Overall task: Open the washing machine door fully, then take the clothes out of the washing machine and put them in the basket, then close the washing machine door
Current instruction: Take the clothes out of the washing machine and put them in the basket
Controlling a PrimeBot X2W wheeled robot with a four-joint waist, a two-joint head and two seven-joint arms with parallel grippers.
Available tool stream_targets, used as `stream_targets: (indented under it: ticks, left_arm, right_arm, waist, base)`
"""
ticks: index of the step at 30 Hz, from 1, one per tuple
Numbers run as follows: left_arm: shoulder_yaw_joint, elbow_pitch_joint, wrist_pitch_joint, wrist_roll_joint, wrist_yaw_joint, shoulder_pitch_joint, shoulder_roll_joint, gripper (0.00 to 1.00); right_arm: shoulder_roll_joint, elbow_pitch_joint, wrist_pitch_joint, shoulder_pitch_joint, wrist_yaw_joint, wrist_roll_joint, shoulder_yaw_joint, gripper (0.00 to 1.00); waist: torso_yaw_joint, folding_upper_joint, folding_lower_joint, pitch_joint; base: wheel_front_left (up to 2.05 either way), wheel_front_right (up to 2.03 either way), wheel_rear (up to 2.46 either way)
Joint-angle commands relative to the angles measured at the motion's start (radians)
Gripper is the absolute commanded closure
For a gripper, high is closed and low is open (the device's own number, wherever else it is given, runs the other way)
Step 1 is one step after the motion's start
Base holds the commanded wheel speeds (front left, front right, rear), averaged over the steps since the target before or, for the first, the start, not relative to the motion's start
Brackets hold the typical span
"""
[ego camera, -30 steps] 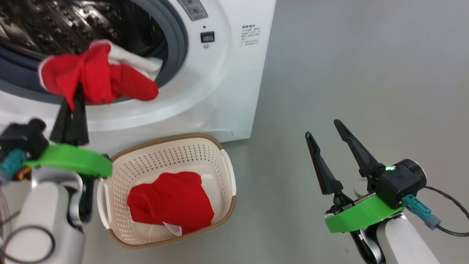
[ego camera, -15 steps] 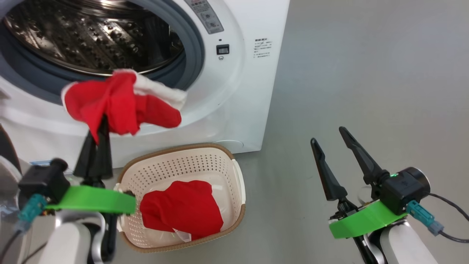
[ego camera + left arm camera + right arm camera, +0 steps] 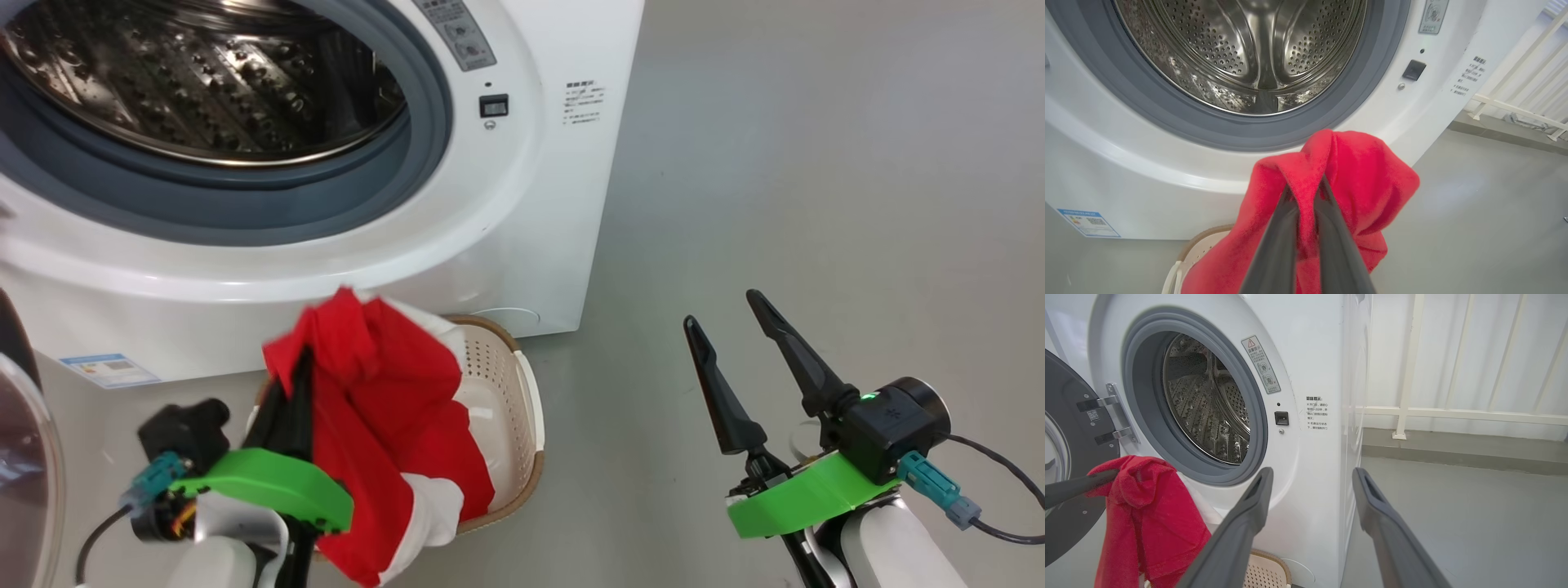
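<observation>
The left claw [image 3: 304, 363] points forward, pinched shut on the red clothes [image 3: 392, 392], which hang over the basket [image 3: 506, 384] by the washing machine [image 3: 522, 204]. The right claw [image 3: 720, 307] points forward, wide open, empty.

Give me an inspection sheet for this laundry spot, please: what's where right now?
Surface: bare grey floor.
Job's things: washing machine with its door swung open; no clothes seen inside the drum; red clothes hang over the basket, hiding most of its inside.
Clutter: nothing seen.
End effectors: left end effector shut on the clothes; right end effector open, holding nothing.
Cables: black cable trails from the right wrist; second cable at the left wrist.
Surroundings: white railing beyond the machine; blue sticker on its front.
</observation>
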Motion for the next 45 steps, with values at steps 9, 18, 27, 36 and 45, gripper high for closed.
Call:
stream_targets:
  ticks: [9,18,27,36,45]
  left_arm:
    - [0.036,0.292,0.026,-0.082,-0.058,-0.116,-0.010,1.00]
    - [0.031,0.593,0.038,-0.091,-0.082,-0.260,0.004,1.00]
    - [0.020,0.811,0.070,-0.100,-0.110,-0.397,0.017,1.00]
    - [-0.003,0.913,0.086,-0.094,-0.129,-0.455,0.028,1.00]
    - [-0.014,0.942,0.107,-0.105,-0.142,-0.462,0.034,0.85]
  right_arm:
    - [0.002,-0.022,-0.006,-0.016,0.005,0.003,0.031,0.00]
    - [0.002,-0.029,-0.006,-0.043,0.005,-0.005,0.031,0.00]
    - [0.002,-0.037,-0.006,-0.077,0.005,-0.010,0.030,0.00]
    - [0.002,-0.041,-0.006,-0.100,0.005,0.002,0.039,0.00]
    - [0.002,-0.035,-0.006,-0.112,0.005,0.012,0.045,0.00]
  waist:
    - [-0.028,0.0000,0.0000,0.029]
    - [-0.049,0.0000,0.0000,0.113]
    - [-0.069,0.0000,0.0000,0.197]
    - [-0.093,0.0000,0.0000,0.252]
    - [-0.105,0.0000,0.0000,0.271]
  base:
    - [0.00,0.00,0.00]
    - [0.00,0.00,0.00]
    - [0.00,0.00,0.00]
    - [0.00,0.00,0.00]
    - [0.00,0.00,0.00]
